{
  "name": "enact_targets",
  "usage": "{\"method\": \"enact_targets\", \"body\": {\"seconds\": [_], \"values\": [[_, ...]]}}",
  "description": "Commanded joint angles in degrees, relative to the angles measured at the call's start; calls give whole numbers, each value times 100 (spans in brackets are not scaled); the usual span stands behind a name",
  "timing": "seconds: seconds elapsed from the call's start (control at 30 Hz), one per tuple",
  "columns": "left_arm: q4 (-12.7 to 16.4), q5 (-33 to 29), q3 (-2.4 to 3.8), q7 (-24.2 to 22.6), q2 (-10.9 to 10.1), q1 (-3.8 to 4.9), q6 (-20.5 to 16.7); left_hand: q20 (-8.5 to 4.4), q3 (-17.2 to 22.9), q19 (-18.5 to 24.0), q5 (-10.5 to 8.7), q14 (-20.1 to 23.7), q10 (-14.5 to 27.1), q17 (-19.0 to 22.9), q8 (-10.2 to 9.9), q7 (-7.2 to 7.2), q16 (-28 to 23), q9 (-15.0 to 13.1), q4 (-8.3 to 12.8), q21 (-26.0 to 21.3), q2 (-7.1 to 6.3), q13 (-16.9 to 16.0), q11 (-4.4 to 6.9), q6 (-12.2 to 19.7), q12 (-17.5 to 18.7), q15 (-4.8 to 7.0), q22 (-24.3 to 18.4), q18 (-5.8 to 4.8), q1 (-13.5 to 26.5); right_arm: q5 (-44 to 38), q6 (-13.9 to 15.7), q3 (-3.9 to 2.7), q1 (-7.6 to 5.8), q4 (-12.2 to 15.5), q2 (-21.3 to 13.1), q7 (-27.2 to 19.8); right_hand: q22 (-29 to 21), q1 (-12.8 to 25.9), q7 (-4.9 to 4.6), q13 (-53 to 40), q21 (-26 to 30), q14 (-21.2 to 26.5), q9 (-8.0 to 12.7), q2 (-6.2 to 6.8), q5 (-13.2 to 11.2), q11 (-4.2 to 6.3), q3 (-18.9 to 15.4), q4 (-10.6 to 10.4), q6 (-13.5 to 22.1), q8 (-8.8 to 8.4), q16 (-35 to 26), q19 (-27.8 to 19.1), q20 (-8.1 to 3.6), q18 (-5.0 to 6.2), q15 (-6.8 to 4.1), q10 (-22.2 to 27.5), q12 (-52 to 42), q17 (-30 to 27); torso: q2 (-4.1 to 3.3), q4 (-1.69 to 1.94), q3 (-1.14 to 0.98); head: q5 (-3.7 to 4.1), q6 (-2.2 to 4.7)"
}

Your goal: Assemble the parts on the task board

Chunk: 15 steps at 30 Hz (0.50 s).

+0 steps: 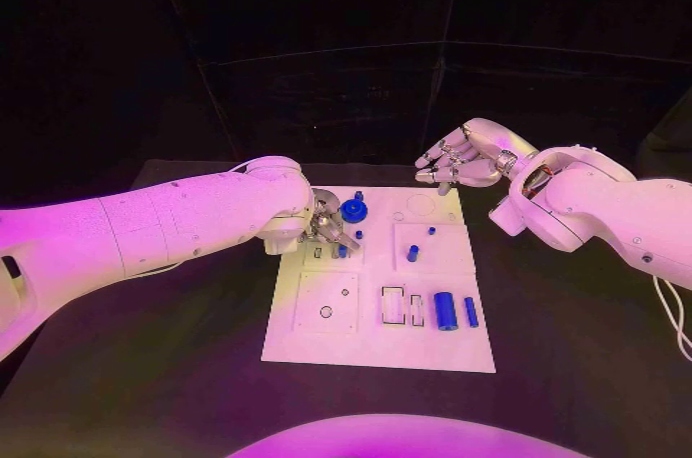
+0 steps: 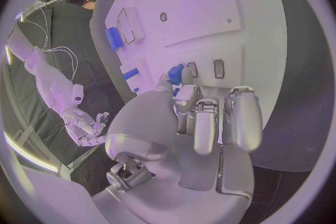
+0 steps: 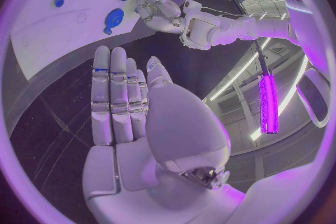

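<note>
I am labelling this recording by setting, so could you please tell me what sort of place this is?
Probably a robotics lab or test cell: a white task board with small blue parts lies on a black table, dark curtains hang behind it, and the right wrist view shows strip lights and equipment beyond.

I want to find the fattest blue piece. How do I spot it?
Look at the white task board on the black table. Near its front right corner lie two blue cylinders; the big blue cylinder is the left one, thicker than the thin blue rod beside it.
</note>
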State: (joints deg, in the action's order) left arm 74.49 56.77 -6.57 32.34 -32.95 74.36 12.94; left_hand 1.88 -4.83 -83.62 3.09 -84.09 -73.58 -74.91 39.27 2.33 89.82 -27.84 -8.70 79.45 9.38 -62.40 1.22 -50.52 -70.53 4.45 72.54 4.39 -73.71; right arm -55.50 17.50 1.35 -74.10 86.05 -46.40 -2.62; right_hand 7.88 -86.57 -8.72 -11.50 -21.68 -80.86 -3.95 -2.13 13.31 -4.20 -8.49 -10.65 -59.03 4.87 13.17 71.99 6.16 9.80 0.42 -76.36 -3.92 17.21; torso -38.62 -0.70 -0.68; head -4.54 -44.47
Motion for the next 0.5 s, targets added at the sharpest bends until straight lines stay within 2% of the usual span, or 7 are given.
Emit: {"method": "enact_targets", "body": {"seconds": [0.03,0.17,0.23,0.3,0.37,0.43,0.5], "values": [[7,-100,-4,-83,-17,2,-18,-55,281,-2,2,-591,12,-1509,-36,-8,18,8,205,9,54,20,48,71,49,57,8,-82,-288,-13,-47,-3,-12,1,9,-25,-12,-57,-32,7,41,8,6,5,39,-14,-1,-43,-6,-29,-40,3,28,66,14,33,26,-7,0,2,1,-4,-1],[47,-129,-4,-127,-63,1,-74,-70,816,8,353,-591,65,-1509,-115,3,18,48,491,-6,-69,67,45,123,130,64,-5,-79,-506,-13,-56,-3,-12,-5,15,-29,-15,-60,-33,10,47,9,6,6,53,-15,0,-44,-5,-30,-45,4,29,66,15,35,26,-8,1,3,3,1,-3],[77,-136,-4,-155,-93,0,-119,-67,1091,10,412,-591,68,-1509,-132,22,18,57,574,-10,-150,81,35,126,157,54,-5,-78,-508,-13,-59,-2,-12,-8,18,-30,-17,-60,-34,12,49,10,6,5,59,-16,0,-45,-5,-31,-46,4,29,66,15,36,25,-9,1,3,3,2,-4],[118,-141,-4,-196,-130,0,-184,-54,1679,12,433,-591,48,-1509,-137,69,18,54,697,-15,-358,96,32,120,186,24,-1,-77,-390,-13,-64,-2,-12,-10,20,-31,-19,-61,-35,15,54,11,6,5,71,-17,1,-48,-4,-32,-50,4,31,66,16,38,25,-10,0,5,3,0,-6],[171,-144,-4,-244,-174,0,-287,-1,3061,11,424,-591,-21,-1509,-69,129,18,2,796,-21,-814,108,11,71,205,6,15,-79,199,-13,-70,-2,-12,-13,21,-31,-19,-61,-35,15,54,11,6,5,71,-17,1,-48,-4,-32,-50,4,31,66,16,38,25,-10,-2,4,2,-1,-2],[214,-146,-3,-284,-208,0,-381,-26,3668,10,394,-591,-59,-1509,21,98,18,-70,885,-27,-1069,86,4,86,176,-9,22,-69,506,-13,-75,-2,-12,-17,22,-31,-20,-61,-35,15,55,11,6,5,73,-17,1,-48,-4,-33,-51,4,31,66,16,38,25,-10,2,7,1,-4,-5],[267,-147,-3,-329,-247,-1,-499,-15,3922,10,396,-591,-74,-1509,68,59,18,-109,961,-31,-1157,73,-2,107,163,-7,23,-74,600,-13,-80,-2,-11,-23,24,-32,-23,-61,-37,18,60,12,6,4,84,-18,1,-52,-2,-34,-55,4,32,66,18,41,25,-11,3,7,0,-9,-3]]}}
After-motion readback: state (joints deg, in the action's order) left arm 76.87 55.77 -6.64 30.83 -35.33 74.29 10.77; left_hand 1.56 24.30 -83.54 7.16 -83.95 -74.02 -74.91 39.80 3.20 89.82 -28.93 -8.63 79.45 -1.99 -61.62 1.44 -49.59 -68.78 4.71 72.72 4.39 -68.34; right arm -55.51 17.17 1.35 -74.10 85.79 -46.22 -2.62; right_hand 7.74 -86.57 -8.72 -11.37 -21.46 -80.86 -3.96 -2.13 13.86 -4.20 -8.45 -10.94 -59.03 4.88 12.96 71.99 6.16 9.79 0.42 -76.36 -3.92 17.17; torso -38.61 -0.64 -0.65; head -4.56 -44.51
